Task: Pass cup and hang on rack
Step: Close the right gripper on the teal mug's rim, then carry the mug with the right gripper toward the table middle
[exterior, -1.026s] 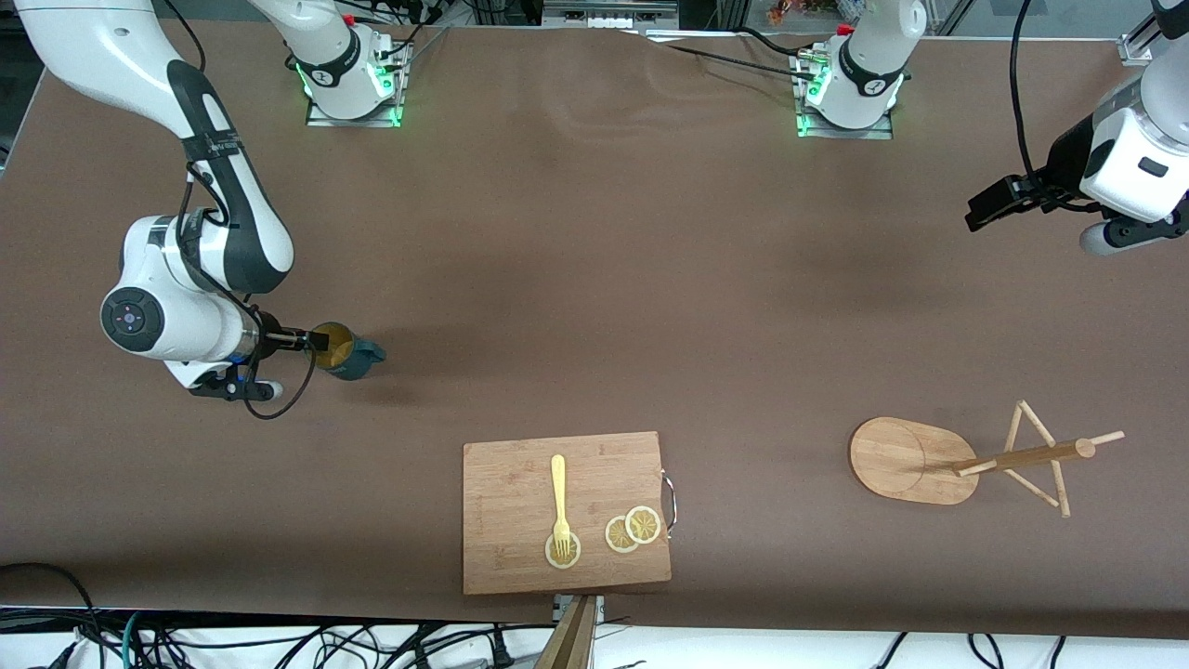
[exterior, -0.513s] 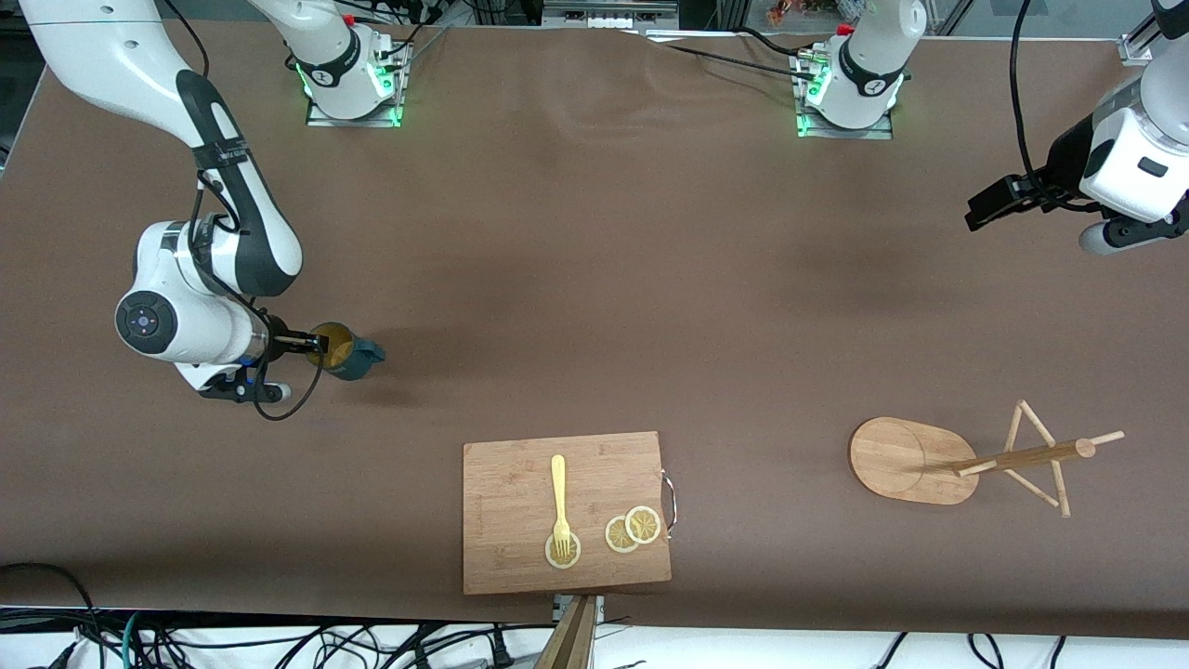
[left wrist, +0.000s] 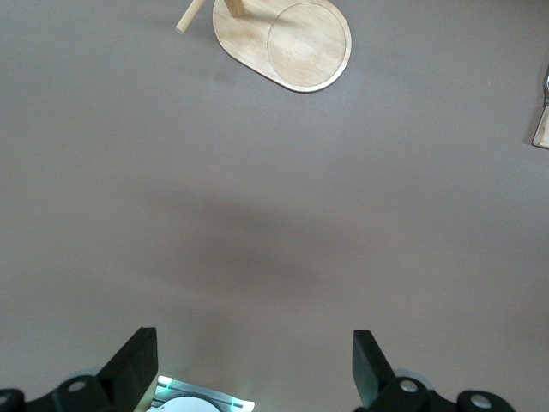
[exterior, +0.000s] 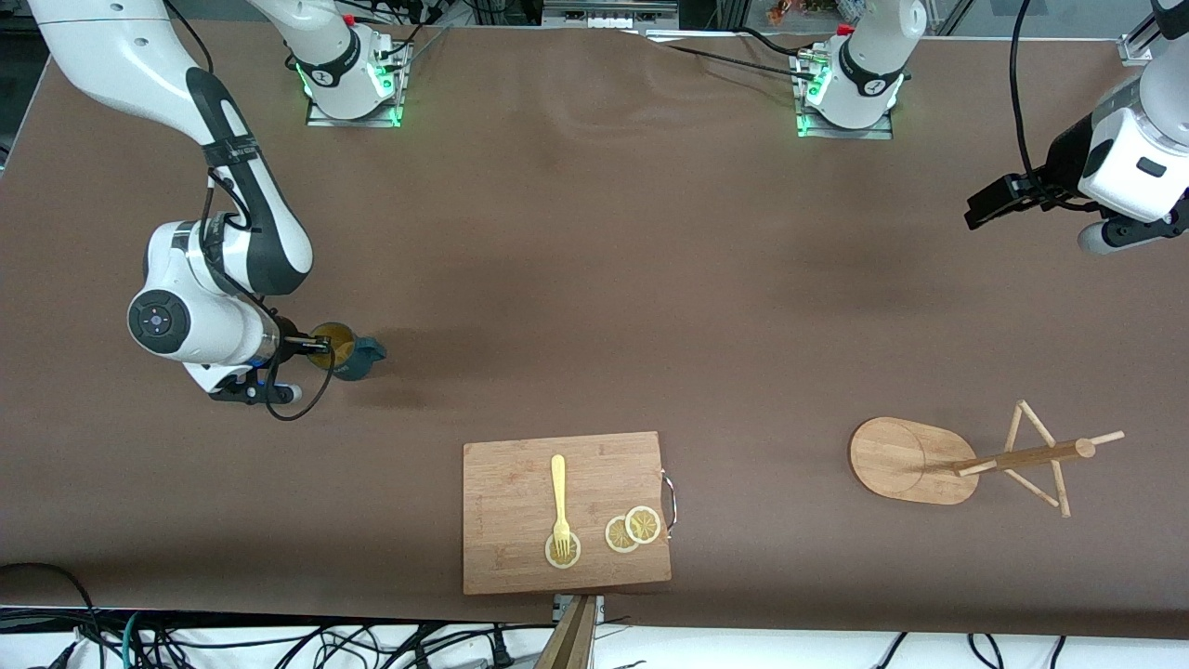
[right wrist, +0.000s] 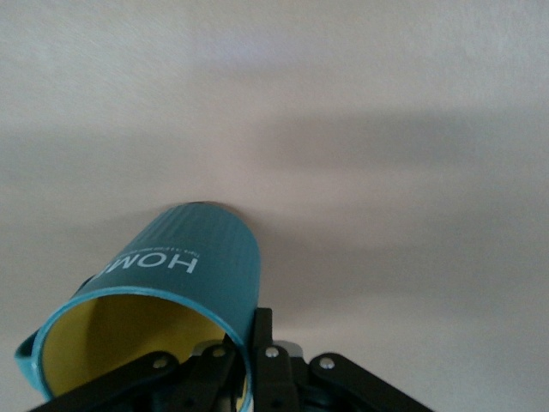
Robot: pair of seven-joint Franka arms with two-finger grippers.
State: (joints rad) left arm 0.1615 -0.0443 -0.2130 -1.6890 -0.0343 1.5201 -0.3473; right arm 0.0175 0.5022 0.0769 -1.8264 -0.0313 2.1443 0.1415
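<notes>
The dark teal cup (exterior: 351,353) with a yellow inside is at the right arm's end of the table, its handle pointing toward the table's middle. My right gripper (exterior: 320,346) is shut on its rim, one finger inside and one outside. In the right wrist view (right wrist: 247,339) the cup (right wrist: 184,266) is tilted and its bottom seems to touch the table. The bamboo rack (exterior: 906,460) stands at the left arm's end, and its base also shows in the left wrist view (left wrist: 287,43). My left gripper (exterior: 975,214) waits open and empty in the air (left wrist: 250,369), above the table near the left arm's end.
A wooden cutting board (exterior: 520,483) lies near the front edge at the middle. It carries a yellow fork (exterior: 559,492) and lemon slices (exterior: 633,528). Its corner shows in the left wrist view (left wrist: 542,129). Cables hang along the front edge.
The right arm's wrist has shifted a little toward the table's middle. The cup has stayed in place. The left arm has not moved.
</notes>
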